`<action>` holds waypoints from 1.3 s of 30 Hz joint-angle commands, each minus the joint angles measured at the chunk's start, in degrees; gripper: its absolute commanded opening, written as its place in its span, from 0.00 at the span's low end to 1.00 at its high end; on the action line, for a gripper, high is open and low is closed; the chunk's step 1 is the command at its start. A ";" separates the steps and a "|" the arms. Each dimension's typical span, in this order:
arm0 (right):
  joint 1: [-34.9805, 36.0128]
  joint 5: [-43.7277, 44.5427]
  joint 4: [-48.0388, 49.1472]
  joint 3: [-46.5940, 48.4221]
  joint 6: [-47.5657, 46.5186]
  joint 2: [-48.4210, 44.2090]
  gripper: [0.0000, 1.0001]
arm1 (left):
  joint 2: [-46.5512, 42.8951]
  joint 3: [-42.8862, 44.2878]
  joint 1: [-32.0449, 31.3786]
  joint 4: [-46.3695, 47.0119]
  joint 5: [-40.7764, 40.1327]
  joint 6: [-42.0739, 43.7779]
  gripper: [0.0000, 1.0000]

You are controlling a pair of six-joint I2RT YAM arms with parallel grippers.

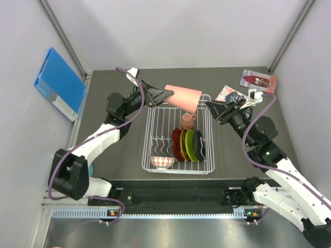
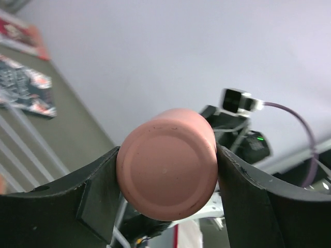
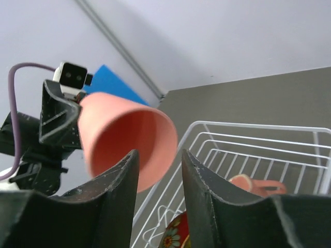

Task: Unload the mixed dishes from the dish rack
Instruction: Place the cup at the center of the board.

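Observation:
The tall pink cup (image 1: 183,97) lies level in the air over the far rim of the white wire dish rack (image 1: 147,139). My left gripper (image 1: 168,94) is shut on its base end (image 2: 165,163), one finger on each side. My right gripper (image 1: 209,106) is at the cup's mouth (image 3: 124,134); its jaws stand a narrow gap apart (image 3: 158,155), with the cup's rim seen between them, and whether they touch it is unclear. In the rack are a salmon mug (image 1: 188,121), upright red (image 1: 177,144), lime-green (image 1: 190,145) and black (image 1: 199,144) plates, and a patterned bowl (image 1: 162,161).
A blue folder (image 1: 59,82) leans on the left wall. Two printed booklets (image 1: 258,80) (image 1: 230,94) lie at the far right of the table. The grey walls close in on both sides and at the back.

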 commanded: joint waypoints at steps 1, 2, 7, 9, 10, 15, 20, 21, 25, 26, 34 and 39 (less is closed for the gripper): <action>-0.93 -9.95 8.75 -1.67 4.38 1.23 0.41 | -0.35 -0.40 0.28 25.91 4.77 -12.49 0.00; -1.11 -10.31 9.62 -1.76 4.64 1.58 0.42 | -0.17 -0.49 0.28 26.44 4.68 -12.76 0.00; -1.37 -14.17 13.40 -2.99 5.70 3.60 0.45 | 0.71 -0.05 0.28 27.50 4.94 -13.64 0.00; -1.28 -14.71 14.63 -2.91 5.79 4.39 0.46 | 1.41 -0.14 0.28 27.84 5.12 -14.08 0.00; -1.37 -15.06 14.90 -2.73 5.79 4.75 0.46 | 1.76 -0.22 0.28 28.02 5.20 -14.17 0.00; -1.37 -15.67 17.71 -2.38 5.79 6.59 0.46 | 3.69 -0.66 0.28 30.13 5.38 -16.01 0.00; -1.46 -13.92 16.49 -1.85 5.18 6.42 0.46 | 4.84 -0.58 0.46 30.75 5.56 -15.93 0.00; -1.63 -12.87 15.53 -1.76 4.56 5.29 0.48 | 4.75 -0.31 0.46 30.66 5.38 -15.58 0.00; -1.72 -8.83 8.86 -2.11 1.40 0.46 0.50 | 4.66 0.92 0.55 28.65 5.73 -14.00 0.00; -1.64 -8.47 8.06 -2.20 0.52 -1.21 0.51 | 4.66 1.09 0.55 28.55 5.82 -13.65 0.00; -1.72 -11.01 7.78 -2.29 0.51 -0.18 0.54 | 6.86 0.83 0.46 32.76 6.08 -16.45 0.00; -1.72 -13.30 11.29 -0.80 0.78 5.27 0.54 | 7.13 0.92 0.37 34.00 6.26 -17.69 0.00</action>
